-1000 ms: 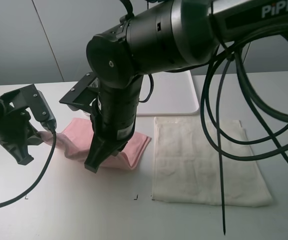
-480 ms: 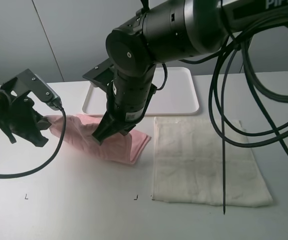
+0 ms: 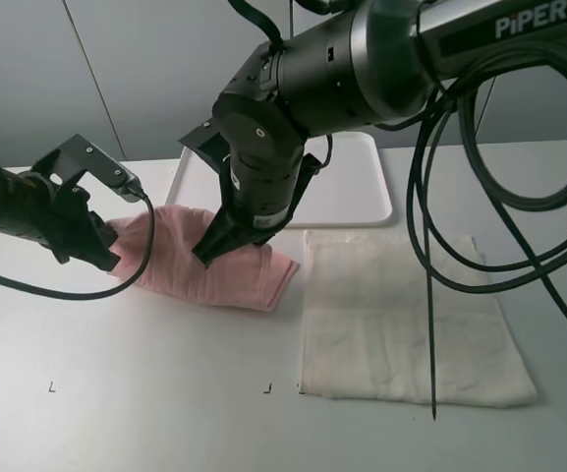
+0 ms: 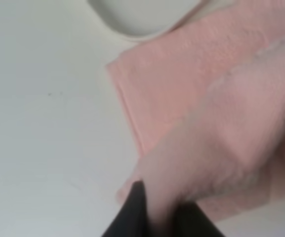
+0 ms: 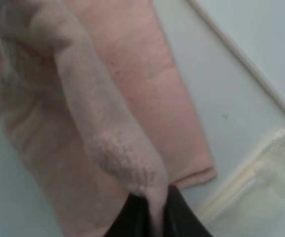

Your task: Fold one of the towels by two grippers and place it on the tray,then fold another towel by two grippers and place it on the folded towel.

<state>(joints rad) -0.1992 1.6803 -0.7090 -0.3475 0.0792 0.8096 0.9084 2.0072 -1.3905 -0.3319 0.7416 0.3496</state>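
The pink towel (image 3: 209,265) lies folded on the table left of centre, with its near edge lifted. My left gripper (image 3: 114,254) is shut on the towel's left corner, and its black fingertips (image 4: 132,217) pinch the pink cloth (image 4: 206,123). My right gripper (image 3: 209,256) is shut on the towel's right corner, a fold of pink towel (image 5: 107,128) rising from its tips (image 5: 132,219). The cream-white towel (image 3: 401,315) lies flat to the right. The white tray (image 3: 347,192) stands behind, partly hidden by the right arm.
Black cables (image 3: 430,295) hang from the right arm across the cream towel. A grey wall stands behind the table. Small black marks (image 3: 268,388) sit on the table near the front.
Both grippers have carried the pink towel's near edge back towards the tray, the left one moving right. The towel now lies further back and more folded.
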